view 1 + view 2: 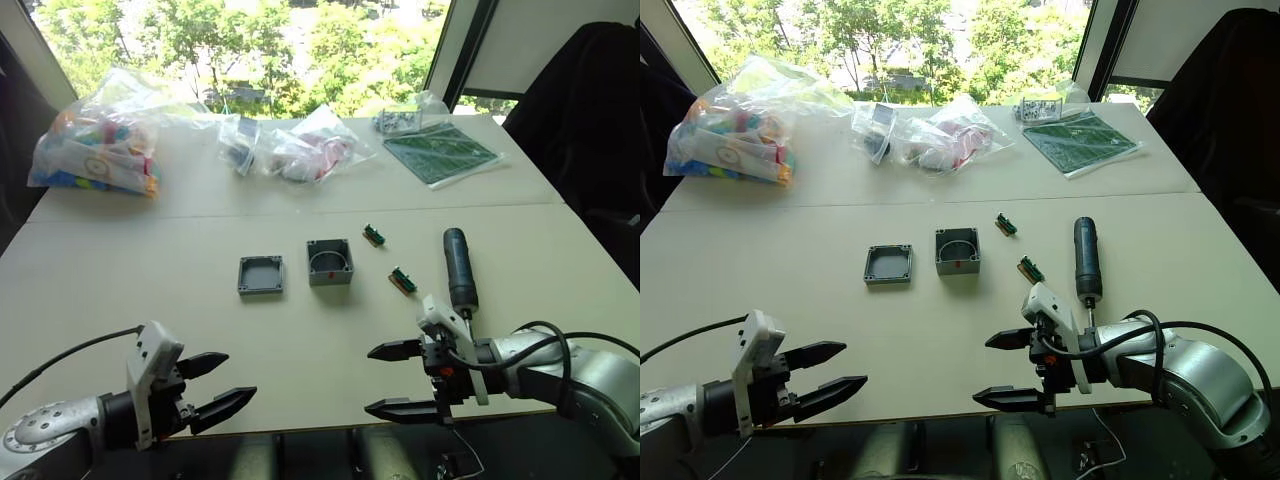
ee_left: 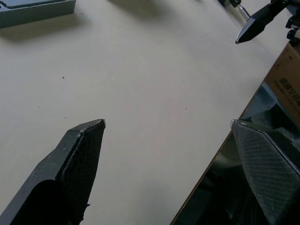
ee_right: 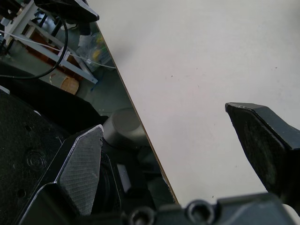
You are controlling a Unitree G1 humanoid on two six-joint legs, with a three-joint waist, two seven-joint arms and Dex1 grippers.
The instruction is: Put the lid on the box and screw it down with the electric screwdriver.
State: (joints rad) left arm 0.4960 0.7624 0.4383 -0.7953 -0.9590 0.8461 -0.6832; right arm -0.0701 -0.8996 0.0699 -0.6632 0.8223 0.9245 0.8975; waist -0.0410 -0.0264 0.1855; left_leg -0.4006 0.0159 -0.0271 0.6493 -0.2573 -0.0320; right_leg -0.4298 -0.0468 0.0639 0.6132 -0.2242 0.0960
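Now both idle: left gripper (image 1: 218, 384) and right gripper (image 1: 397, 380) spread wide at the bench (image 1: 300, 340) edge. Lid (image 1: 260, 275) just left of box (image 1: 330, 262), apart. Best to pinch lid by opposite rims, level. Electric screwdriver (image 1: 459, 270) waiting right.

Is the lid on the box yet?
No, off. The lid lies flat on the table beside the box, apart from it, and the box's open top shows its inside.
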